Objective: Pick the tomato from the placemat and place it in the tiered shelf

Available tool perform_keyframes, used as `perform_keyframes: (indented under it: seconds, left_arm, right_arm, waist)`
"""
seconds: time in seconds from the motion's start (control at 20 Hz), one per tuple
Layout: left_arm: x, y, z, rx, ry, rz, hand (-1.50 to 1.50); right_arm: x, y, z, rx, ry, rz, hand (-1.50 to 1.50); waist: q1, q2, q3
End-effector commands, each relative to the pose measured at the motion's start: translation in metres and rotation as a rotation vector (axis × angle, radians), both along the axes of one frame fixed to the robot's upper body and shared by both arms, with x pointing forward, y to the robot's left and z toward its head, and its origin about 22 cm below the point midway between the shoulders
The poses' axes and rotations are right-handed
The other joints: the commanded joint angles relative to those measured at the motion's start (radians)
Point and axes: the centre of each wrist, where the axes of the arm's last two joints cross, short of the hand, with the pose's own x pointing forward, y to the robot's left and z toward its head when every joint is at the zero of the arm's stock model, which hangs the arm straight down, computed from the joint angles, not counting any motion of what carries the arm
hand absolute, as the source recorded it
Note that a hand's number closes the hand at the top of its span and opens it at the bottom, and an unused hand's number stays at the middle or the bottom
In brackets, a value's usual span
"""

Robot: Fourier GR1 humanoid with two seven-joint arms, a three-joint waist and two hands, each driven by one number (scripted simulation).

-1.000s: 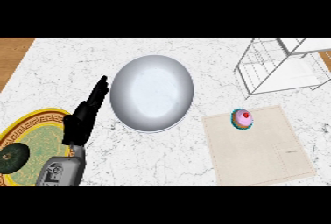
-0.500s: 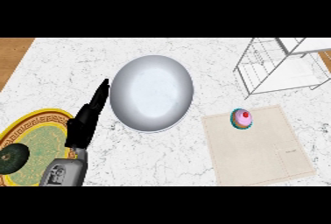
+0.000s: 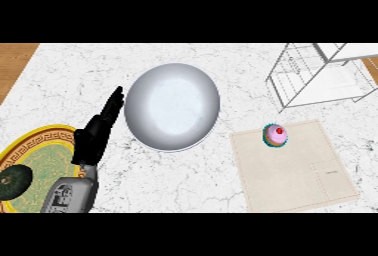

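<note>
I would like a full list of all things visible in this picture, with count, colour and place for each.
counter: one, white marble with grey veins, fills most of the view
plate: one, plain white, upper middle of the counter
patterned plate: one, yellow and green with a dark border, lower left edge
dark round item: one, dark green-black, on the patterned plate; I cannot tell what it is
placemat: one, beige, lower right
cupcake: one, pink icing with a red top and a teal case, on the placemat's upper left part; no tomato shows
tiered shelf: one, white wire, upper right corner
left hand: one, black, fingers straight, between the two plates
</note>
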Motion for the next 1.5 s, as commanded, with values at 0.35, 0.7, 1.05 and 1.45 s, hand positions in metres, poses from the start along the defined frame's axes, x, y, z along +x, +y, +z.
perform_keyframes:
  seconds: [0.35, 0.7, 1.05, 1.45]
  left_arm:
    - [0.007, -0.002, 0.006, -0.001, -0.014, 0.005, 0.0]
    - [-0.014, 0.015, -0.008, 0.006, -0.019, 0.001, 0.0]
    - [-0.015, -0.003, -0.001, -0.005, -0.007, 0.047, 0.0]
    - [-0.005, 0.002, 0.009, -0.002, -0.008, 0.021, 0.0]
  right_arm:
    - [-0.023, -0.026, 0.049, 0.173, -0.11, 0.107, -1.5]
    - [-0.067, -0.067, 0.099, 0.389, -0.29, 0.002, -1.5]
    - [-0.138, -0.141, 0.12, 0.439, -0.093, -0.118, -1.5]
    - [-0.225, -0.222, 0.102, 0.396, 0.012, -0.122, -1.5]
  waist:
    - [-0.008, 0.0, 0.0]
    - [-0.011, -0.004, -0.001]
    - [-0.028, -0.01, 0.0]
    - [-0.027, -0.004, 0.002]
